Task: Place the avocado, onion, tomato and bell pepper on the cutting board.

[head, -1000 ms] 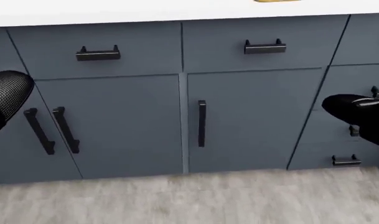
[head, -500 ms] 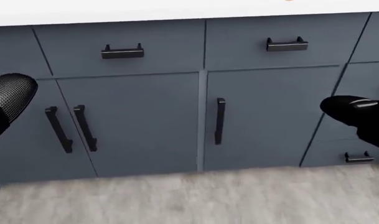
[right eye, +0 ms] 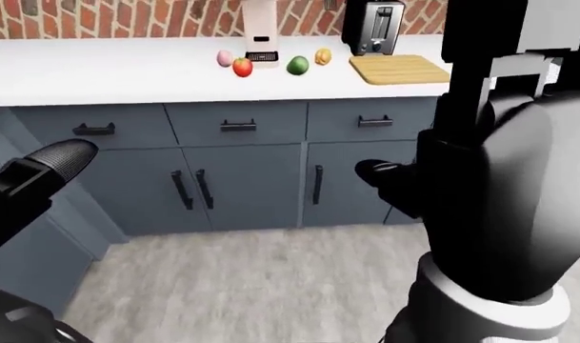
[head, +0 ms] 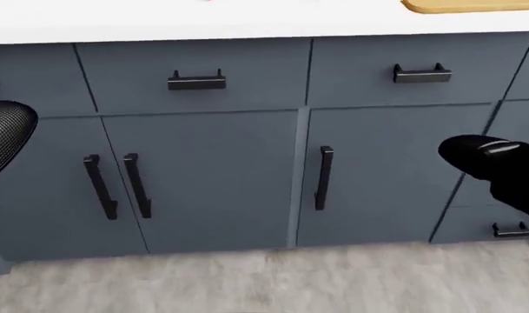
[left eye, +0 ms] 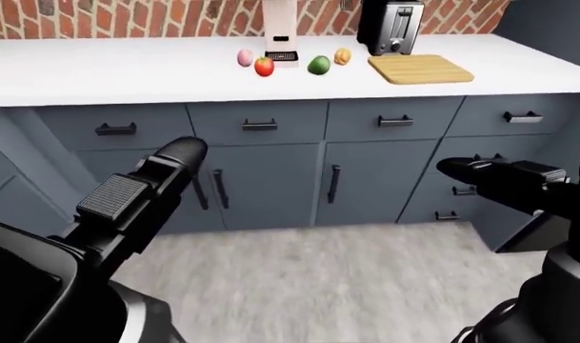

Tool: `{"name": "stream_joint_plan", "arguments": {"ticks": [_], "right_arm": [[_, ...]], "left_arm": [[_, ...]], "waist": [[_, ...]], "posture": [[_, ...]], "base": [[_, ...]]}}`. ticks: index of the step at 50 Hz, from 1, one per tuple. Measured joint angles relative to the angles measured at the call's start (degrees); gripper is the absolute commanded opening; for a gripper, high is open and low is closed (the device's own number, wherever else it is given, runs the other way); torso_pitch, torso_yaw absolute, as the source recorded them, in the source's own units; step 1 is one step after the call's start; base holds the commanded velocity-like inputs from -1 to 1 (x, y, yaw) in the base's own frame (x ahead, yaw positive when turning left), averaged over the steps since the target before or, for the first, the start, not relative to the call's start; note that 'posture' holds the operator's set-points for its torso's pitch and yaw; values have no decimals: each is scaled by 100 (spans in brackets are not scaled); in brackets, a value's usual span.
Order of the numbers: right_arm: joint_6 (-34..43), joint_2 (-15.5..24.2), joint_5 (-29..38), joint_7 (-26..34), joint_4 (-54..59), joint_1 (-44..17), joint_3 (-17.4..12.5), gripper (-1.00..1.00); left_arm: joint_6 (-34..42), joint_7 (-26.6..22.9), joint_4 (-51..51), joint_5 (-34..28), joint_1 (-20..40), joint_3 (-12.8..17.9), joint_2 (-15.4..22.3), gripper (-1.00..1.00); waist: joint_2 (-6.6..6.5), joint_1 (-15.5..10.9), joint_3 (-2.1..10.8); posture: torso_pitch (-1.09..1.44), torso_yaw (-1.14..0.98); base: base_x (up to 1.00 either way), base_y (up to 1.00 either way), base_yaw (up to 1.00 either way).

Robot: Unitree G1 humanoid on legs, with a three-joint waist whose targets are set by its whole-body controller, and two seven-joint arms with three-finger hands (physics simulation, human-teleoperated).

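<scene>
The whole head view has slid: the grey-blue cupboard doors [head: 203,176] now sit further right and lower, so the robot is moving (nothing on the counter moved). It is not close enough to reach yet.

The pink onion [left eye: 245,58], red tomato [left eye: 264,66], green avocado [left eye: 318,65] and yellow bell pepper [left eye: 342,56] lie in a row on the white counter [left eye: 99,71], left of the bare wooden cutting board [left eye: 421,68].

The left hand [left eye: 180,153] and right hand [left eye: 480,175] hang empty, well apart from the food; their fingers are too dark to tell if they are spread or closed.
</scene>
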State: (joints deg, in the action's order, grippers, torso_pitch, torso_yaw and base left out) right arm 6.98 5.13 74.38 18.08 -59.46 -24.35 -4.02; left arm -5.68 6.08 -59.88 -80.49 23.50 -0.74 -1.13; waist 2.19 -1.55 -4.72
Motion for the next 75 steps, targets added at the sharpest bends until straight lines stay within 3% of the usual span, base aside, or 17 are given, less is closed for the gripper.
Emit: {"name": "stream_joint_plan", "arguments": {"ticks": [2,7,15,18,21,26,30,33,35,40,44,51,59,65,69,72,75], "right_arm": [[12,5,7,2,-1,-8,-16,100],[88,28,43,-32,-24,85,-57,100],[92,66,47,-47,-22,26,-62,100],[84,21,34,-18,59,113,36,100],[81,29,17,34,95,84,64,100],[97,43,23,-63,-54,-12,26,100],[116,59,10,0,28,-23,28,100],[189,51,17,55,129,90,-48,100],[217,58,19,63,116,61,-38,100],[166,83,25,-30,-54,8,-36,100],[184,81,48,-18,0,-22,-45,100],[120,62,19,27,50,31,2,100],[52,72,18,-42,-14,0,-33,100],[138,64,28,-2,29,27,-89,100],[95,70,14,-37,-48,60,-51,100],[102,78,13,-34,-4,33,-46,100],[71,32,-4,3,79,105,60,100]], "left_arm": [[-17,-3,7,-6,17,-23,-1,100],[-111,4,5,-10,-44,-87,-20,100],[-107,-17,19,9,22,-36,-33,100],[-89,-17,60,17,-82,31,-12,100],[-43,-37,80,17,-72,35,-5,100],[-82,40,-12,28,-21,-4,0,100],[-47,-10,47,13,-6,1,-25,100],[-82,-78,187,-8,-76,-82,-50,100],[-93,-91,134,-18,-57,-74,-44,100],[-126,10,-12,12,-15,-52,-53,100],[-137,-8,31,20,-17,-27,-47,100],[-77,-4,48,18,-66,8,-31,100],[-98,22,6,0,-26,-18,-57,100],[-144,-35,50,-20,-34,-74,-63,100],[-145,-4,-9,-19,-18,-80,-77,100],[-151,-11,24,-8,-8,-42,-70,100],[-114,-9,63,-6,-102,39,-41,100]], "waist": [[158,-14,36],[48,35,110],[-377,162,222],[-403,79,-101],[-537,51,36],[-369,-3,191],[22,61,184],[-19,152,5],[-10,177,94],[-240,198,154],[-623,238,175],[-489,129,219],[60,58,211],[-26,140,127],[-254,190,95],[-577,222,158],[-573,111,44]], "posture": [[0,0],[0,0],[0,0],[0,0],[0,0],[0,0],[0,0],[0,0],[0,0],[0,0],[0,0],[0,0],[0,0],[0,0],[0,0],[0,0],[0,0]], "base": [[66,0,0],[66,0,0],[66,0,0],[66,0,0],[65,2,0],[39,2,0],[22,1,0],[23,1,0],[22,1,0],[22,1,0],[22,1,0],[22,0,0],[34,0,0],[35,0,0],[35,0,0],[35,0,0],[36,0,0]]}}
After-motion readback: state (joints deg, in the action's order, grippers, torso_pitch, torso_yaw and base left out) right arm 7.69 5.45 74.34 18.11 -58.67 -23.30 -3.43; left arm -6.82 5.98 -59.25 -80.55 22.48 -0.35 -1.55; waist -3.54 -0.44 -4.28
